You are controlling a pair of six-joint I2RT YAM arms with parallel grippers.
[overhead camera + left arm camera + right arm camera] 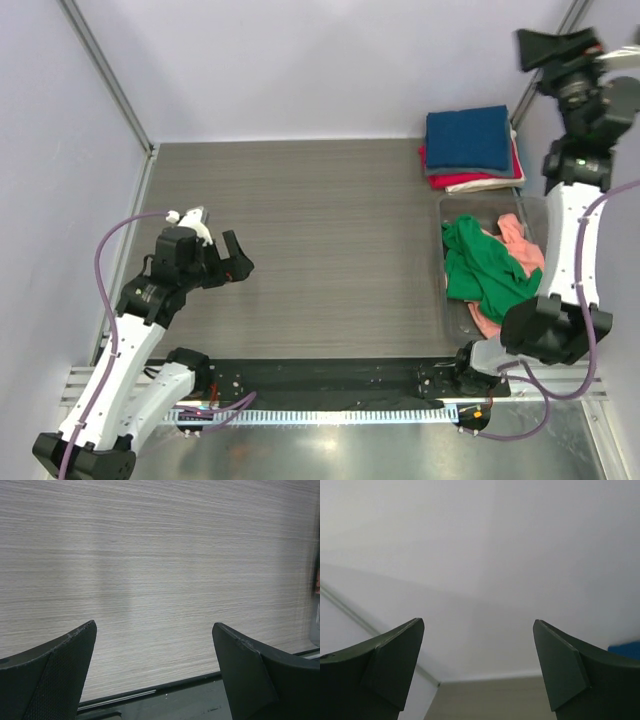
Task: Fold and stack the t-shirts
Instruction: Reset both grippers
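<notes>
With both sets of jaws apart and empty, my left gripper (228,255) waits low by the left edge. My right gripper (550,48) sits high above the far-right corner's folded t-shirts (467,140), probably to keep clear of them.

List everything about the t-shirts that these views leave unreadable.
1. Top view: the navy blue t-shirt covers those folded beneath it. Only a red edge and a cream edge show, so the count is unknown.
2. Top view: the green t-shirt and the right arm hide much of the bin and the salmon-pink t-shirt.
3. Left wrist view: a blurred red strip is cut off by the right edge.
</notes>
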